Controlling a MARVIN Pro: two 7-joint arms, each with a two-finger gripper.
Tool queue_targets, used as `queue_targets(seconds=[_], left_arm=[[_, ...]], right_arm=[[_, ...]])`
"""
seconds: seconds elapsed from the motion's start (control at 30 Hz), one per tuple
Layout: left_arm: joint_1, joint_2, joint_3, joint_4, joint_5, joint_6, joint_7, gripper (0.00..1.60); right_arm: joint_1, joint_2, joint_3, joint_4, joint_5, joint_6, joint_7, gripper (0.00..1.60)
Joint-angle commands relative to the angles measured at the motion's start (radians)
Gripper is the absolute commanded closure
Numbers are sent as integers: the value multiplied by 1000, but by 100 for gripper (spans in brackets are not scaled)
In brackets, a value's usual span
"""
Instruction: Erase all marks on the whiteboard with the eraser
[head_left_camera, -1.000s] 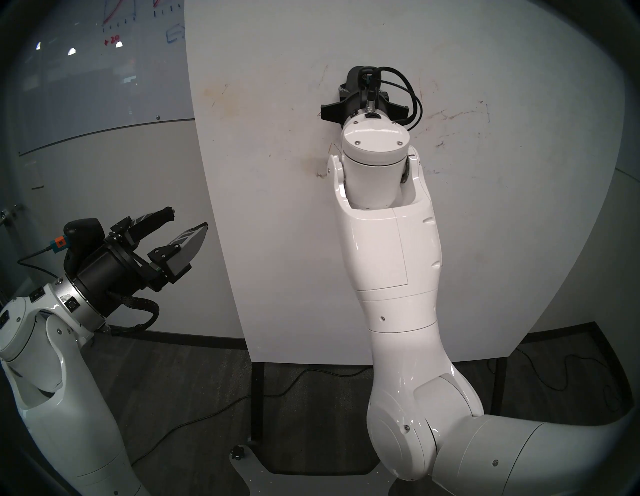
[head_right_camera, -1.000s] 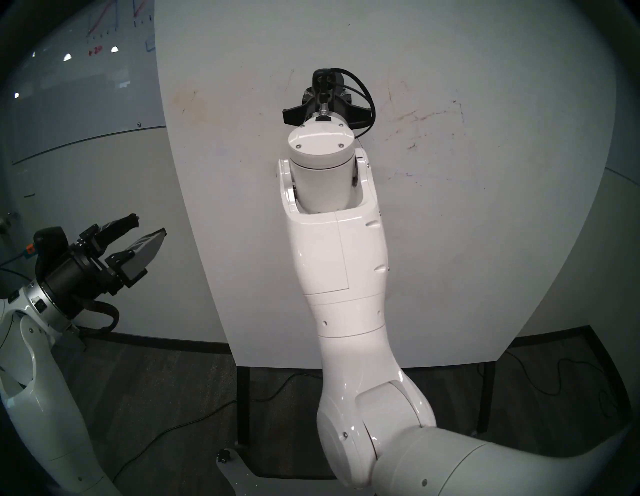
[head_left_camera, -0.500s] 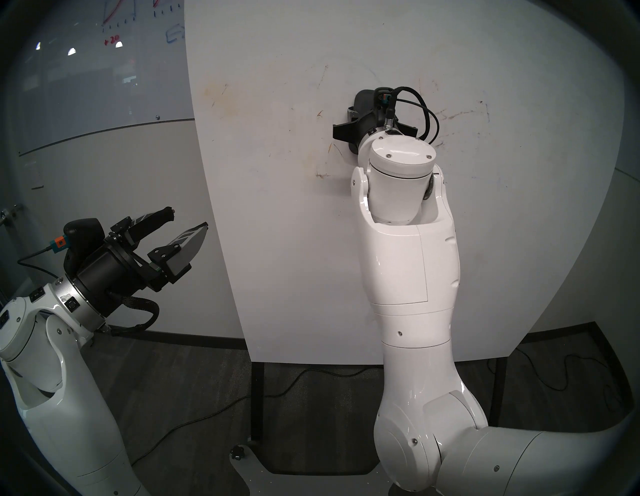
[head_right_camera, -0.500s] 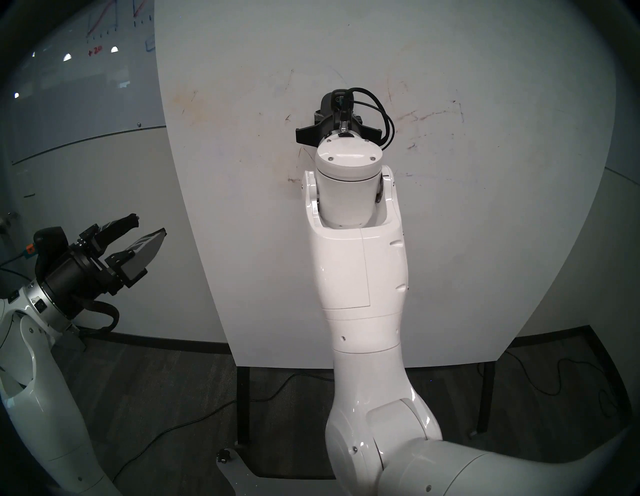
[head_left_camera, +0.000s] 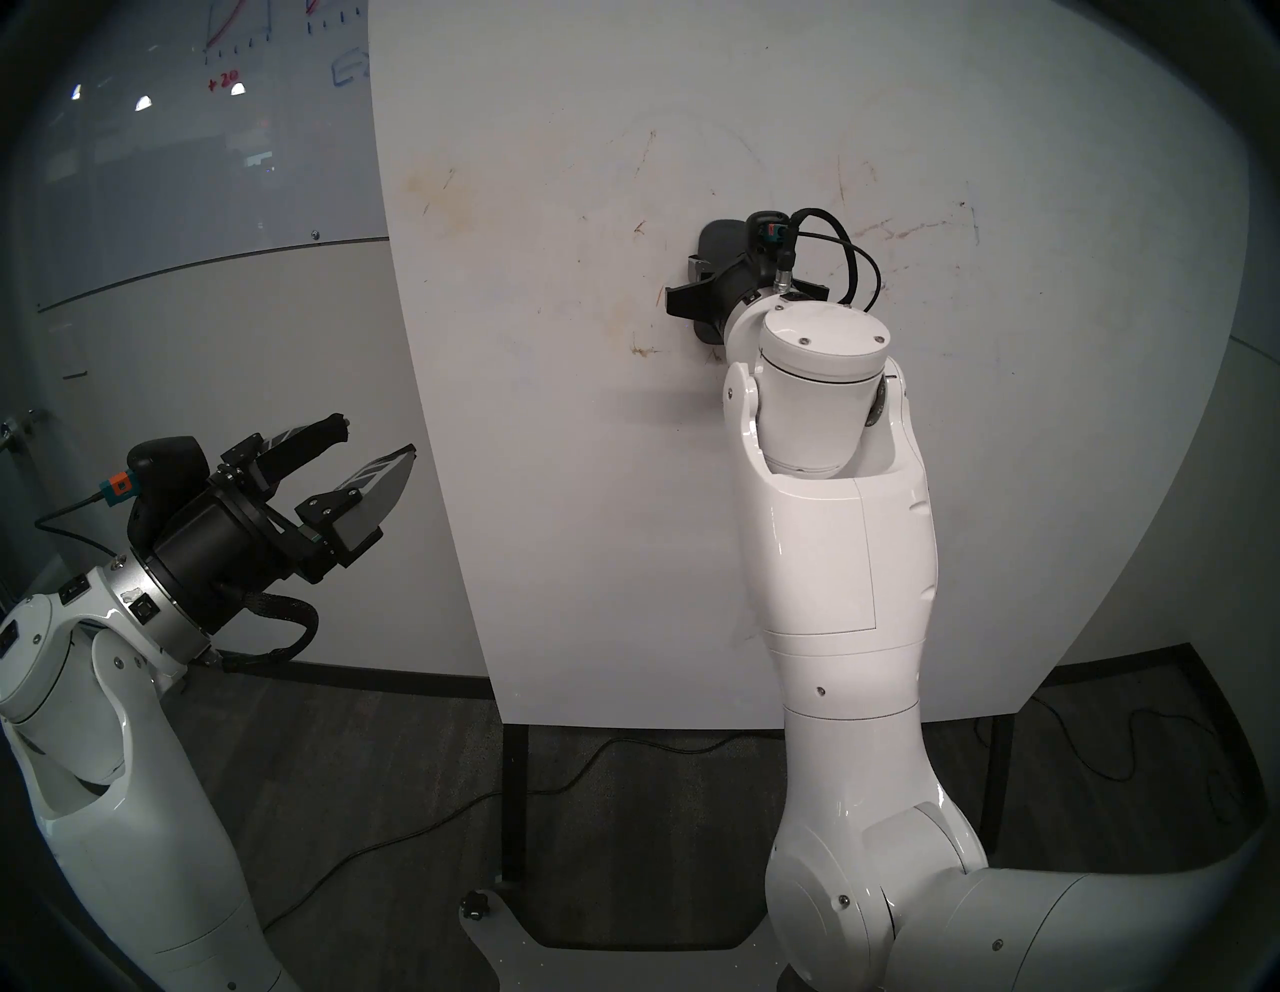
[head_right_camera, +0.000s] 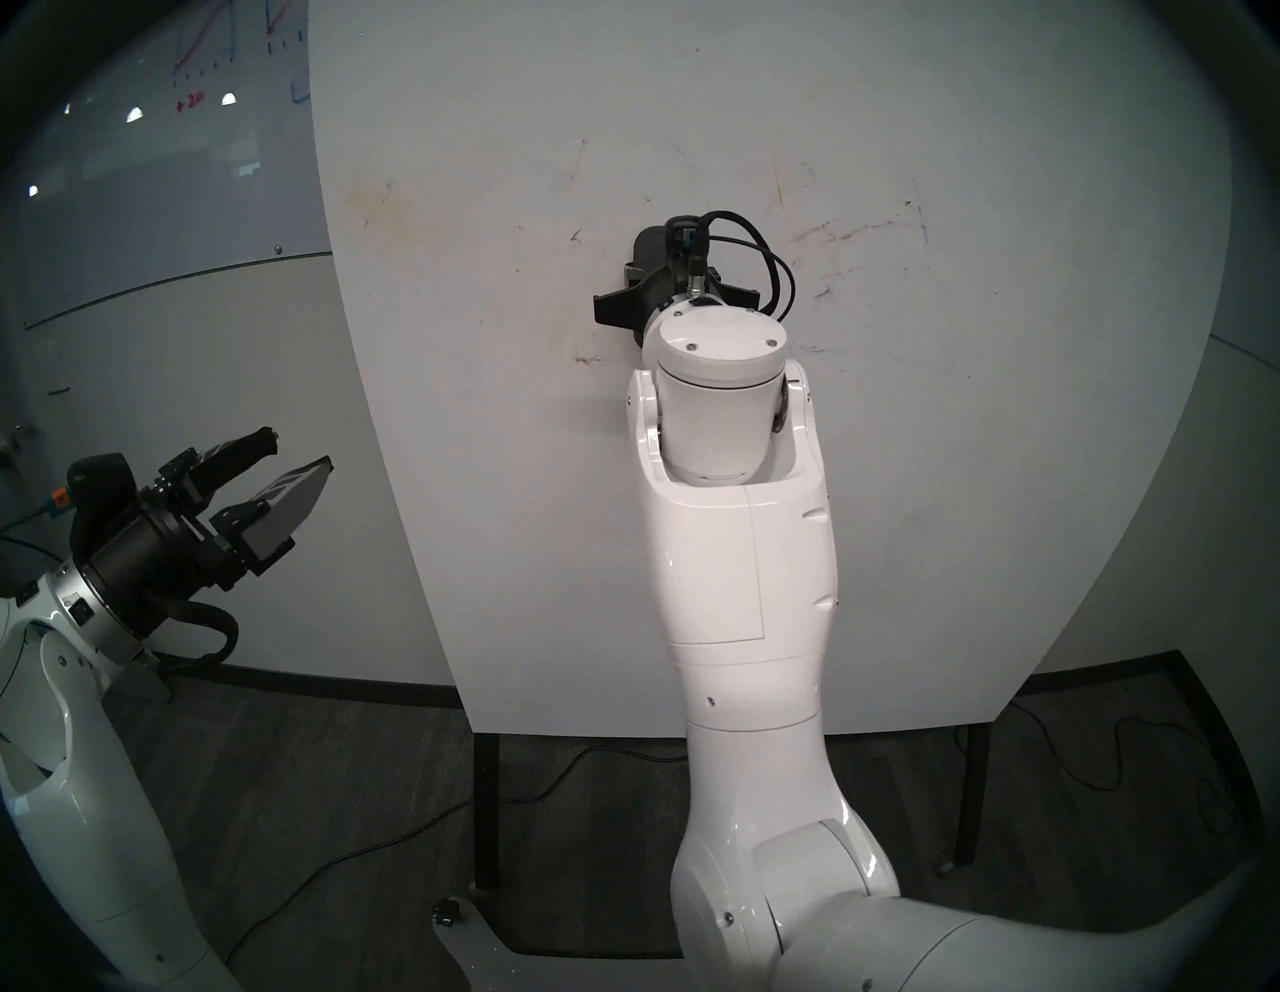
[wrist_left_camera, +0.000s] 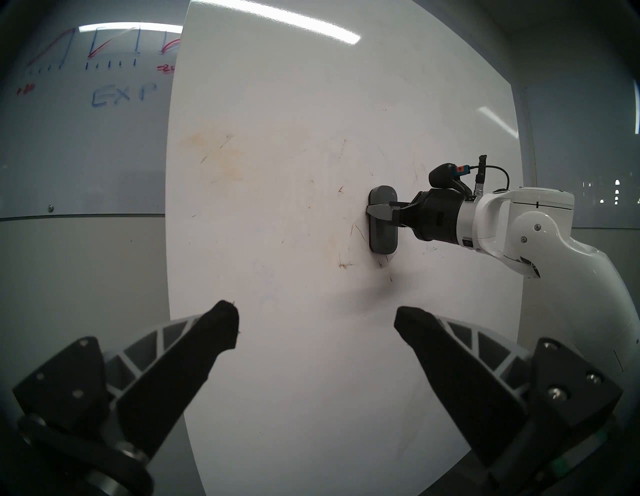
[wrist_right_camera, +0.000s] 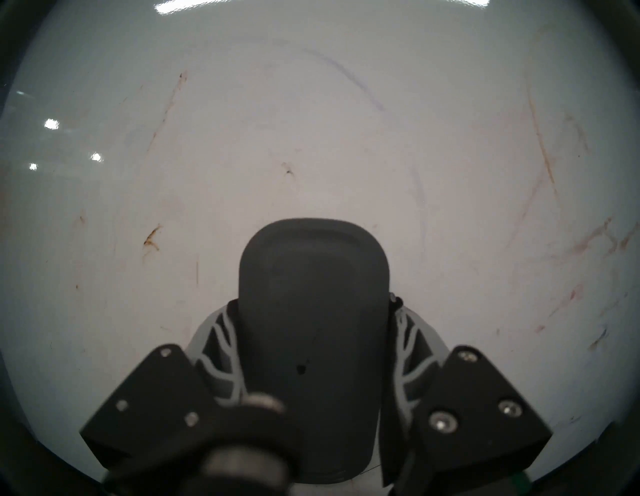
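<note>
Eraser (wrist_left_camera: 382, 221), long axis vertical, is pinched by right hand (wrist_left_camera: 379, 212) flat on whiteboard (wrist_left_camera: 294, 346); faint residue (wrist_left_camera: 344, 265) at 7 o'clock; left hand (wrist_left_camera: 317, 324) spread, farther.

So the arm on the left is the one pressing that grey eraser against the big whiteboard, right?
No, the right gripper presses the eraser against the whiteboard, as the left wrist view shows. The left gripper hangs open, beside the board.

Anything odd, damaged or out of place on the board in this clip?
Nothing is askew or damaged. The whiteboard carries only faint brownish leftover streaks and smudges. The eraser lies flat against it in the right hand; the left hand is open, clear of it.
</note>
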Motion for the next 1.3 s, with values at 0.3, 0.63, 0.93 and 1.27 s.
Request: queue_targets(seconds=[0.3,0.63,0.93,1.27], left_arm=[[-2,2,2,-16,-5,0,2,0],[-2,2,3,-16,-5,0,2,0],[-2,2,3,-16,-5,0,2,0],[-2,2,3,-16,-5,0,2,0]], right_arm=[[-4,-2,-44,52,21,9,50,160],[4,-16,-75,69,25,8,55,160],[-4,-15,-114,82,-7,-17,22,160],[16,-47,-151,138,-88,-73,-109,160]])
